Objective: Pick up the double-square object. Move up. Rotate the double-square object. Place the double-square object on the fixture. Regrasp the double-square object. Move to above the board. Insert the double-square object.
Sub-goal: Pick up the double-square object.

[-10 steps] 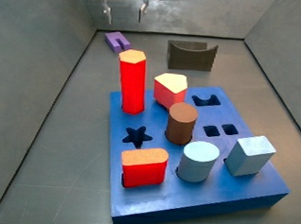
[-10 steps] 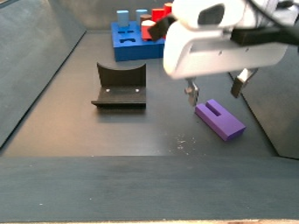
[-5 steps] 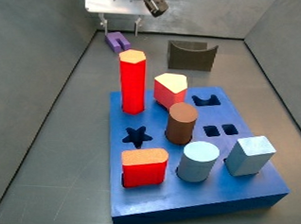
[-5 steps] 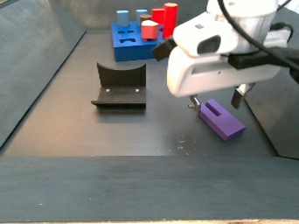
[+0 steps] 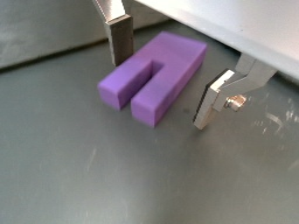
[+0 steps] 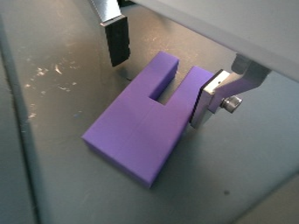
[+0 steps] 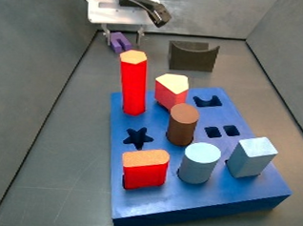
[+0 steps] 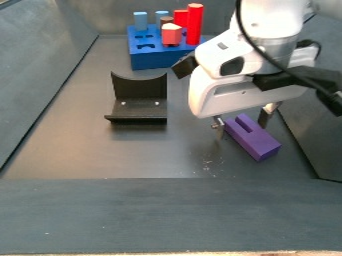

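- The purple block (image 5: 153, 77) lay flat on the dark floor (image 5: 105, 166), its lengthwise slot visible in both wrist views (image 6: 146, 122).
- In a side view the purple block (image 8: 250, 136) sat near the right wall, almost wholly in view below the arm's white housing (image 8: 234, 85).
- In a side view most of the purple block (image 7: 118, 43) showed, at the far end of the floor, under the gripper (image 7: 121, 23).
- The gripper (image 5: 167, 77) was down around the purple block, jaws spread, one finger (image 5: 121, 39) on each long side.
- The other finger (image 5: 219, 99) stood just beside the block; whether either pad touched it could not be told.
- In the wrist view the fingers (image 6: 117, 39) likewise flanked the block with a gap showing at the near one, so the tool was open and not gripping.
- The dark grey holder (image 8: 138, 98) stood on the floor well apart from the block, to its side in a side view.
- In a side view the dark grey holder (image 7: 193, 56) sat at the far end, beside the block.
- The blue slab (image 7: 194, 203) lay nearer that camera, carrying a red hexagonal post (image 7: 133, 82), a brown cylinder (image 7: 181, 125), a pale blue cube (image 7: 251, 155) and other pegs.
- A star-shaped hole (image 7: 138, 137) in the slab was vacant.
- In a side view the blue slab (image 8: 147, 55) stood at the far end, beyond the holder.
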Robot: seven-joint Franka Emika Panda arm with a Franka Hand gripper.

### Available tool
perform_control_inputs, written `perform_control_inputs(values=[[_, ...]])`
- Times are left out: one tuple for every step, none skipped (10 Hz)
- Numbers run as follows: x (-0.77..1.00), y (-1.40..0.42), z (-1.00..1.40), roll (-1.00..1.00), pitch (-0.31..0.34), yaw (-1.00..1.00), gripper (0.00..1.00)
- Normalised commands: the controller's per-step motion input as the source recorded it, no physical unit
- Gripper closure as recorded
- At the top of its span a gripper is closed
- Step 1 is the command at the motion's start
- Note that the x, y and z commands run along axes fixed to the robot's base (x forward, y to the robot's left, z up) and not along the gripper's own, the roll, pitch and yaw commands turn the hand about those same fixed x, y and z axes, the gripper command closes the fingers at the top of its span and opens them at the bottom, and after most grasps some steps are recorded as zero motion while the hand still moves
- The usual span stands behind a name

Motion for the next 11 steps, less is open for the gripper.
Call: perform_control_inputs(values=[[0.0, 0.0, -0.41, -0.23, 0.084, 0.07, 0.0], [0.0, 0.0, -0.34, -0.23, 0.083, 0.09, 0.0], [0.0, -0.17, 0.0, -0.08, 0.037, 0.11, 0.0], [-0.03, -0.15, 0.0, 0.0, 0.0, 0.17, 0.0], [0.0, 0.0, 0.0, 0.0, 0.0, 0.0, 1.0], [0.0, 0.0, 0.0, 0.0, 0.0, 0.0, 1.0], [0.0, 0.0, 0.0, 0.0, 0.0, 0.0, 1.0], [0.0, 0.0, 0.0, 0.0, 0.0, 0.0, 1.0], [0.0, 0.0, 0.0, 0.0, 0.0, 0.0, 1.0], [0.0, 0.0, 0.0, 0.0, 0.0, 0.0, 1.0], [0.0, 0.0, 0.0, 0.0, 0.0, 0.0, 1.0]])
